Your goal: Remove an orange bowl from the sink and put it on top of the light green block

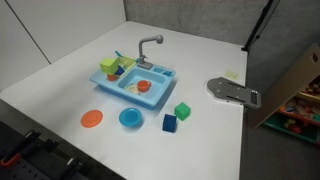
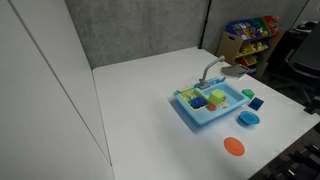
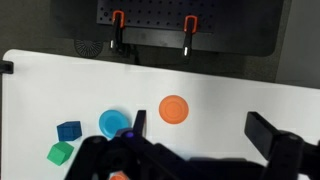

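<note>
- Gripper (image 3: 200,138) has its dark fingers spread wide; its body hides most of the sink in the wrist view
- Orange bowl (image 1: 143,87), small and blurry, sits in the basin of the blue plastic sink (image 1: 112,89)
- Light green block (image 1: 116,68) sits in the sink's side compartment
- Flat orange plate (image 1: 92,119) lies in front of the sink

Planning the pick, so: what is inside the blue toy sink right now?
In the sink basin sits the orange bowl; beside it, the light green block and a blue piece. Anything under them is covered.
</note>
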Robot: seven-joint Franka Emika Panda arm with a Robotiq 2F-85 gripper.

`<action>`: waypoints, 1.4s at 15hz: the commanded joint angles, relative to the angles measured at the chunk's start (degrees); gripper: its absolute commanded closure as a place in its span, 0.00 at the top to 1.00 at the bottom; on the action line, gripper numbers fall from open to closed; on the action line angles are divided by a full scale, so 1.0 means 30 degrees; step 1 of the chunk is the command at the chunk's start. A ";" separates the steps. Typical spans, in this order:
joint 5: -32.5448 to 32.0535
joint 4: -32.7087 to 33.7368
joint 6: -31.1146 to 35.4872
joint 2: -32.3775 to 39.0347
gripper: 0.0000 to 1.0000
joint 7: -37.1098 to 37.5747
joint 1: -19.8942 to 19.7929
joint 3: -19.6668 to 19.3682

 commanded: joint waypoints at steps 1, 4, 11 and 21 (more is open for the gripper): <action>-0.0442 0.2439 0.0416 0.3117 1.00 0.0979 -0.0504 -0.0221; -0.0584 0.4203 0.0918 0.5244 1.00 0.1369 -0.0867 -0.0568; -0.1431 0.7356 0.3290 0.8520 1.00 0.2669 -0.1533 -0.1918; -0.3423 0.9734 0.6455 1.2961 1.00 0.4745 -0.2028 -0.4187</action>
